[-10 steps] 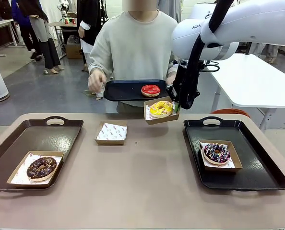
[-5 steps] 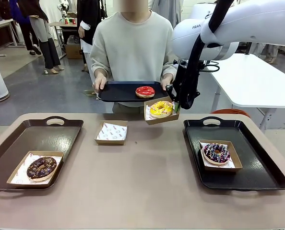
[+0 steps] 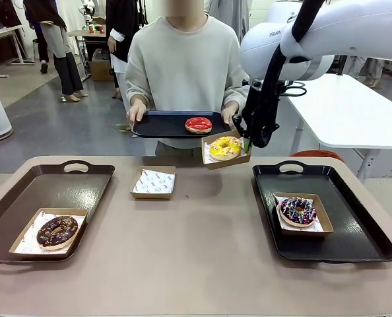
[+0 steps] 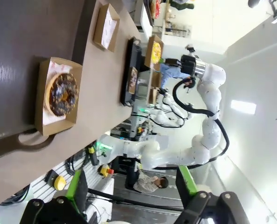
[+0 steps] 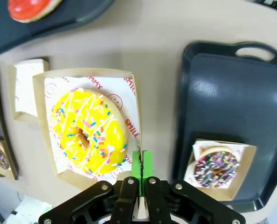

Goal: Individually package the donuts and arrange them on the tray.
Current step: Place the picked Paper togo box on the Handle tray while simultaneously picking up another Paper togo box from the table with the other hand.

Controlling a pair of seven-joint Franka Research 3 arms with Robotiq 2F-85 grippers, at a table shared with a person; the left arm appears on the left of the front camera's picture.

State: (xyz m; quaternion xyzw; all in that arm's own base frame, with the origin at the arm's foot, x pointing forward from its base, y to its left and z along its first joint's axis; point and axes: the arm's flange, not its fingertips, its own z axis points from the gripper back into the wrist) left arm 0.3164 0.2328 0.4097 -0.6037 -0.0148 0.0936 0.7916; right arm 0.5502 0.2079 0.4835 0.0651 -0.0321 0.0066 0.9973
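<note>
My right gripper [image 3: 247, 142] [image 5: 139, 164] is shut on the side wall of a cardboard box [image 3: 226, 149], holding it in the air above the table's far middle. In the box lies the yellow donut [image 3: 225, 147] [image 5: 89, 131]. A person across the table holds a dark tray [image 3: 163, 124] with both hands; the red donut [image 3: 198, 125] [image 5: 32, 6] lies on it. The chocolate donut [image 3: 57, 231] [image 4: 61, 93] sits boxed on the left tray [image 3: 51, 191]. The purple sprinkled donut [image 3: 297, 211] [image 5: 217, 170] sits boxed on the right tray [image 3: 344, 198]. My left gripper [image 4: 131, 170] is open, beside the left tray.
An empty cardboard box with printed paper [image 3: 154, 182] [image 5: 26, 88] lies on the table between the two trays. The brown table [image 3: 196, 264] is bare in its middle and front. A white table [image 3: 354, 112] stands behind on the right.
My right gripper has carried the boxed yellow donut slightly right and up. The person has shifted the tray with the red donut slightly left and now grips it with both hands.
</note>
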